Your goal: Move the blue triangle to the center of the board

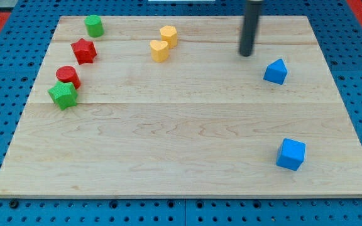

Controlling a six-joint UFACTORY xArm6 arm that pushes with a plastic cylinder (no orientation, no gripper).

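- The blue triangle (pixel 276 71) sat near the bench's (pixel 181 157) right edge, toward the top right corner.
- My tip (pixel 246 54) stood just beside it, up-left; we had no jaws, only the rod.
- We judged this the approach step: next, circle to its right side and push left.
- We counted two blue, two red, two green, two yellow blocks.

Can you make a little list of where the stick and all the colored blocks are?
my tip: upper left of the blue triangle, not touching
blue triangle: right side
blue cube: lower right
yellow blocks: two, top middle
red star: upper left
red cylinder: left, above the green star
green cylinder: top left
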